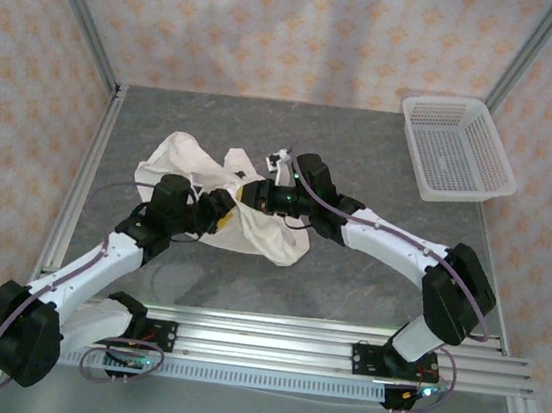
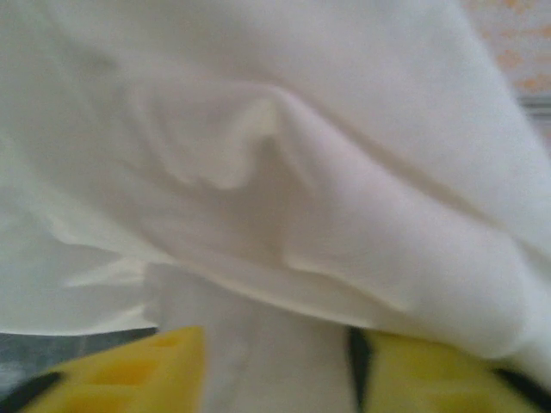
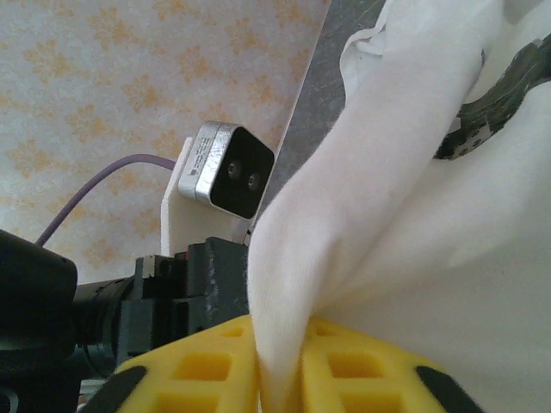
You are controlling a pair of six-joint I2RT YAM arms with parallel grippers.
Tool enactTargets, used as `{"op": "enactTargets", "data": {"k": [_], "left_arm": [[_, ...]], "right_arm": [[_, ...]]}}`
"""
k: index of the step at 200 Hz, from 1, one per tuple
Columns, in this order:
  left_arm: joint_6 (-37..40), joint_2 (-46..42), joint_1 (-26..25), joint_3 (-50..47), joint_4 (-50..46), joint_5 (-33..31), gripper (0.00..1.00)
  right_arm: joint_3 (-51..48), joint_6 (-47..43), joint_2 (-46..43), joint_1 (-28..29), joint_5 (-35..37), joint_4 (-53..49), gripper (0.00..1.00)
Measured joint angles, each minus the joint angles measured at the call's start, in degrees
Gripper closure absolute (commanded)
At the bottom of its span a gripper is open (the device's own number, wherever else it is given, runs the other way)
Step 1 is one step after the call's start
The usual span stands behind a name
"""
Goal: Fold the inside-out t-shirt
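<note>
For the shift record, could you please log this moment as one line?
wrinkly white cotton t-shirt: bunched, unfolded | left gripper: cloth between jaws, grip unclear | right gripper: pinching t-shirt fold

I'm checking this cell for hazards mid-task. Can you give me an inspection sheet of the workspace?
Surface: grey speckled table, flat.
Job's things: white t-shirt, bunched left of centre, partly lifted between the two arms.
Clutter: white mesh basket at the far right corner, apart from the shirt.
Grippers: right claw shut on a fold of the shirt; left claw has cloth between its fingers, grip unclear.
Cables: purple cables run along both arms.
Surroundings: patterned walls, metal frame posts, aluminium rail at the near edge.
</note>
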Motion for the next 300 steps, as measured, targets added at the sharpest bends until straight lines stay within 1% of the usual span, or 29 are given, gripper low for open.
{"op": "enactTargets", "data": {"k": [1, 2, 31, 40, 60, 83, 87, 100, 104, 110, 116, 133, 146, 165, 183, 191, 206, 230, 240, 248, 257, 269, 273, 276, 277, 284, 300], "left_arm": [[0.0, 0.0, 0.0, 0.0, 0.0, 0.0, 1.0], [0.11, 0.0, 0.0, 0.11, -0.04, 0.0, 1.0], [1.9, -0.02, 0.0, 2.51, -4.09, -1.14, 1.0], [2.23, -0.02, 0.11, 2.58, -5.64, -1.77, 1.0], [2.05, -0.04, 1.03, 0.04, -7.08, -2.6, 1.0], [2.34, -0.39, 1.6, -3.56, -9.57, -3.06, 1.0], [2.51, -0.63, 1.6, -3.82, -10.03, -3.06, 0.94], [4.94, -3.04, 1.53, -3.8, -10.95, -2.75, 0.66], [5.09, -3.76, 1.53, -3.67, -10.95, -2.62, 0.59], [6.64, -5.38, 1.36, -3.32, -10.91, -2.32, 0.5], [8.26, -7.21, 1.07, -2.54, -10.93, -1.77, 0.44], [12.46, -10.21, -0.39, 0.9, -10.93, -0.72, 0.37], [14.99, -10.27, -1.95, 4.2, -9.99, 0.28, 0.35], [16.9, -8.07, -4.0, 5.27, -7.43, 1.29, 0.34], [18.03, -3.93, -6.12, 5.46, -6.21, 1.46, 0.35], [18.69, -1.36, -6.99, 5.62, -6.08, 1.46, 0.39], [19.41, 2.03, -7.48, 6.05, -5.79, 1.46, 0.51], [20.35, 5.92, -7.48, 7.89, -5.27, 1.36, 0.73], [20.28, 6.84, -7.48, 8.46, -4.87, 1.18, 0.87], [20.24, 7.26, -7.48, 8.61, -4.52, 0.92, 1.0], [20.59, 7.34, -7.48, 8.61, -4.5, 0.28, 1.0], [20.39, 7.34, -7.48, 8.61, -4.74, -0.92, 1.0], [20.33, 7.32, -7.48, 8.61, -5.03, -1.36, 1.0], [20.31, 7.32, -7.48, 8.61, -5.31, -1.7, 1.0], [20.33, 7.3, -7.48, 8.61, -5.46, -1.86, 1.0], [20.28, 7.23, -7.48, 8.59, -6.03, -2.45, 1.0], [20.2, 6.03, -7.45, 7.89, -7.91, -4.7, 1.0]], "right_arm": [[0.0, 0.09, 0.0, 0.0, 0.0, -0.02, 0.91], [0.0, 0.24, 0.0, 0.0, 0.0, -0.02, 0.91], [-0.46, 2.58, -0.09, -0.33, 0.0, 1.51, 0.92], [-1.42, 3.74, -0.48, -0.83, 0.0, 2.89, 0.94], [-4.59, 6.62, -2.78, -3.37, 0.66, 5.29, 0.96], [-6.01, 7.43, -4.96, -5.7, 1.33, 5.79, 0.95], [-6.03, 7.52, -5.11, -5.81, 1.36, 5.81, 0.95], [-6.03, 7.61, -5.57, -5.88, 1.49, 6.21, 0.95], [-6.05, 7.63, -5.66, -5.84, 1.49, 6.29, 0.95], [-6.05, 7.67, -5.68, -5.75, 1.49, 6.34, 0.95], [-6.05, 7.78, -5.73, -5.73, 1.49, 6.34, 0.95], [-6.1, 8.02, -5.73, -5.73, 1.49, 6.29, 0.95], [-6.1, 8.24, -5.73, -5.73, 1.51, 6.32, 0.95], [-6.1, 8.48, -5.73, -5.73, 1.51, 6.29, 0.94], [-6.1, 8.68, -5.73, -5.73, 1.49, 6.25, 0.94], [-6.1, 8.66, -5.73, -5.73, 1.49, 6.21, 0.94], [-6.1, 8.7, -5.73, -5.73, 1.49, 6.08, 0.94], [-6.1, 9.05, -5.73, -5.73, 1.49, 5.86, 0.94], [-6.1, 9.2, -5.73, -5.73, 1.49, 5.84, 0.94], [-6.1, 9.29, -5.77, -5.73, 1.51, 5.81, 0.91], [-6.1, 9.55, -5.9, -5.73, 1.55, 5.66, 0.82], [-6.21, 9.68, -6.29, -5.75, 2.01, 5.29, 0.81], [-6.34, 9.9, -6.56, -5.9, 2.25, 5.22, 0.82], [-6.47, 9.92, -6.8, -5.9, 2.43, 5.2, 0.87], [-6.54, 9.94, -6.93, -5.95, 2.49, 5.18, 0.9], [-6.82, 10.05, -7.58, -6.29, 2.84, 5.01, 0.96], [-7.93, 10.49, -9.2, -7.96, 3.56, 4.98, 0.99]]}}
